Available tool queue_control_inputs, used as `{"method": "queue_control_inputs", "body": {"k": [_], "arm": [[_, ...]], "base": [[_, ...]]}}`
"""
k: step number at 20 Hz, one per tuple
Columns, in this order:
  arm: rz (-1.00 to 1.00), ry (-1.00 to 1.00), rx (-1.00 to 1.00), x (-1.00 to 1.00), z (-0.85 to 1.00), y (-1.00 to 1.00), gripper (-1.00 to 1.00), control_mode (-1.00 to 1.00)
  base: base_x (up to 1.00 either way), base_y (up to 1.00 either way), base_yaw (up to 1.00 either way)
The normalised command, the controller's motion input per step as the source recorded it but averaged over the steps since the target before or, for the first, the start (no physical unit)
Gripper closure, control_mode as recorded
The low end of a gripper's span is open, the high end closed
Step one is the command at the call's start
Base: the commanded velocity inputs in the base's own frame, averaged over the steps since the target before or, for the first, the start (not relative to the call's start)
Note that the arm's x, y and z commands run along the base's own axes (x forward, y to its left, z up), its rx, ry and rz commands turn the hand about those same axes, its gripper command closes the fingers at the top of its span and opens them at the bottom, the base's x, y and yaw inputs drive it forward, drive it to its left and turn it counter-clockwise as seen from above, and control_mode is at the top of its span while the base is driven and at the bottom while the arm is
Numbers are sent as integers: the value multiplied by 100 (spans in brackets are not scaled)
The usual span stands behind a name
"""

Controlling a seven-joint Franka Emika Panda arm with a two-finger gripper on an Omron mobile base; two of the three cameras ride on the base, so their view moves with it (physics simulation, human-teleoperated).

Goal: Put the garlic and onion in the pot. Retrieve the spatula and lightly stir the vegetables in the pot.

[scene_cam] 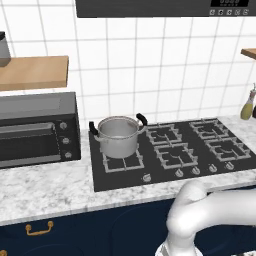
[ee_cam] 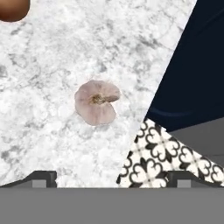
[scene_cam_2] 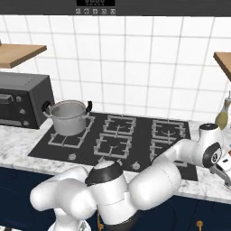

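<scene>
A pale, pinkish garlic (ee_cam: pixel 95 103) lies on the white marble counter (ee_cam: pixel 52 65) in the hand view, a little ahead of my gripper (ee_cam: pixel 111 179) and slightly left of its midline. The gripper is open, its dark fingertips (ee_cam: pixel 41 177) far apart with nothing between them. The orange-brown onion (ee_cam: pixel 11 8) peeks in at that view's top left corner, farther along the counter. The steel pot (scene_cam: pixel 118 135) (scene_cam_2: pixel 68 116) with black loop handles stands on the stove's left side, far left of my hand (scene_cam_2: pixel 212 153). The spatula is out of view.
The counter's edge runs diagonally just right of the garlic, with the dark cabinet front (ee_cam: pixel 197 65) and patterned floor (ee_cam: pixel 157 153) beyond it. A black toaster oven (scene_cam: pixel 37 130) stands left of the stove (scene_cam: pixel 200 150). An oil bottle (scene_cam_2: pixel 222 116) stands at the back right.
</scene>
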Motion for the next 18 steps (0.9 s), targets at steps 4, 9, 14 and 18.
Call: {"method": "queue_control_inputs", "body": {"k": [4,9,14,18], "arm": [[0,0,0,28,-24,-49,-100,-100],[0,0,0,19,-28,-38,-100,-100],[0,0,4,12,-37,-18,-100,-100],[0,0,6,11,-45,-1,-100,-100]], "base": [[0,0,0],[0,0,0],[0,0,0],[0,0,0]]}}
